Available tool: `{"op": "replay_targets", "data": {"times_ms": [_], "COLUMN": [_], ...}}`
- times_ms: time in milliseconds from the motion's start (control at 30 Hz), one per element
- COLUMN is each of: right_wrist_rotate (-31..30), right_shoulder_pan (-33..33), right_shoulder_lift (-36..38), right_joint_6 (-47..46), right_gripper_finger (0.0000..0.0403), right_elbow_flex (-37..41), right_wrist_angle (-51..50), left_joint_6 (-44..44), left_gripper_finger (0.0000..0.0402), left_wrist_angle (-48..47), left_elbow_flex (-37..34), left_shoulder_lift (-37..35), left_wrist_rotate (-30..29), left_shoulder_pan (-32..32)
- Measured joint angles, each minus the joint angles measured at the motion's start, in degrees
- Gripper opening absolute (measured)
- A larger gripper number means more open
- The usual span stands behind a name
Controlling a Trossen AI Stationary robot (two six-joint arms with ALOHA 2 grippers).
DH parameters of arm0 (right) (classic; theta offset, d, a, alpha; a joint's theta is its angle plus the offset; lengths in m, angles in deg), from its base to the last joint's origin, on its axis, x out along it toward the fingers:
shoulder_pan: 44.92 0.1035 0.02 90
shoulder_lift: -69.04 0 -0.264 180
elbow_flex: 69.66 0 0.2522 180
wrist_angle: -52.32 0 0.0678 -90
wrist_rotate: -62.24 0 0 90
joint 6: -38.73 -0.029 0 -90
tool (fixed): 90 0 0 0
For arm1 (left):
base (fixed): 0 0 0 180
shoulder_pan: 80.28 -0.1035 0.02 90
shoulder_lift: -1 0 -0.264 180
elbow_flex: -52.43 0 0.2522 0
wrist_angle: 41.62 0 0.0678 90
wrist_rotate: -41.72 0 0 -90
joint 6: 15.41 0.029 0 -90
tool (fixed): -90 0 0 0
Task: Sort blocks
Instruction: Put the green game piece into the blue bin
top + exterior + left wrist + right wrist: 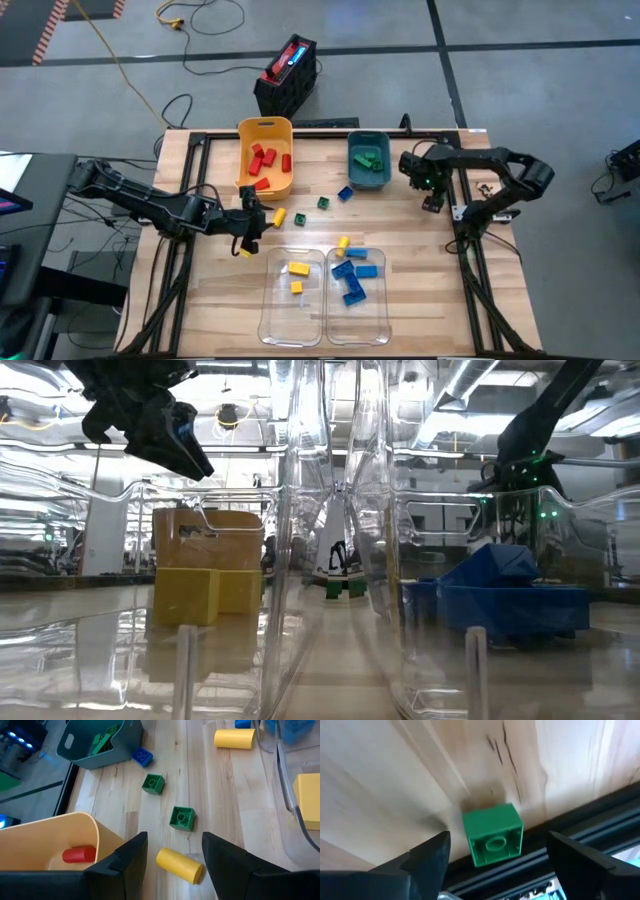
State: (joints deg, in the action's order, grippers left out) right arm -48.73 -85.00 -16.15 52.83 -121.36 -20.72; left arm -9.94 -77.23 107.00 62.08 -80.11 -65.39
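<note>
The wooden table (420,300) (pale planks) carries four bins (265,160) and loose blocks (324,203).

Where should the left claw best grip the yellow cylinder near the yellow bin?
Likely from above, across the curved sides of the yellow cylinder at mid-length: it lies on its side, clear of the yellow bin, before the part-open left claw.
</note>
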Motion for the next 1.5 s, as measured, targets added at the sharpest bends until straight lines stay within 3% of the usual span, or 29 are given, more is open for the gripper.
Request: {"op": "replay_targets", "data": {"times_ms": [367,633,733,1000,1167,1267,1500], "right_wrist_rotate": [1.52,1.63,2.4,3.36,-0.74,-1.14,4.5], "right_shoulder_pan": [-0.34,0.05,1.73,7.4,9.32,9.76,11.98], "right_shoulder_lift": [0.0,0.07,0.07,1.64,4.32,6.09,6.78], "right_joint_6": [2.55,1.78,0.06,-4.13,-6.4,-6.54,-7.06], "right_gripper_finger": [0.0249,0.0114,0.0084,0.0095,0.0097,0.0097,0.0098], "right_elbow_flex": [0.0,-0.02,-0.33,-8.81,-18.59,-24.58,-31.46], "right_wrist_angle": [0.82,0.67,-0.16,-6.9,-11.11,-6.8,12.11], "left_joint_6": [-0.28,-0.32,-0.32,-0.07,-0.15,0.62,0.7], "left_gripper_finger": [0.0182,0.0182,0.0182,0.0182,0.0182,0.0182,0.0182], "left_wrist_angle": [-0.11,-0.24,-0.24,-0.09,-0.07,1.06,2.24], "left_elbow_flex": [0.0,0.0,0.0,0.0,0.0,-0.02,-0.02], "left_shoulder_lift": [0.0,0.0,0.0,0.0,0.0,0.0,-0.02], "left_wrist_rotate": [0.0,0.0,0.0,0.0,0.0,-0.02,-0.02], "left_shoulder_pan": [0.0,0.0,0.0,0.0,0.0,-0.01,0.0]}}
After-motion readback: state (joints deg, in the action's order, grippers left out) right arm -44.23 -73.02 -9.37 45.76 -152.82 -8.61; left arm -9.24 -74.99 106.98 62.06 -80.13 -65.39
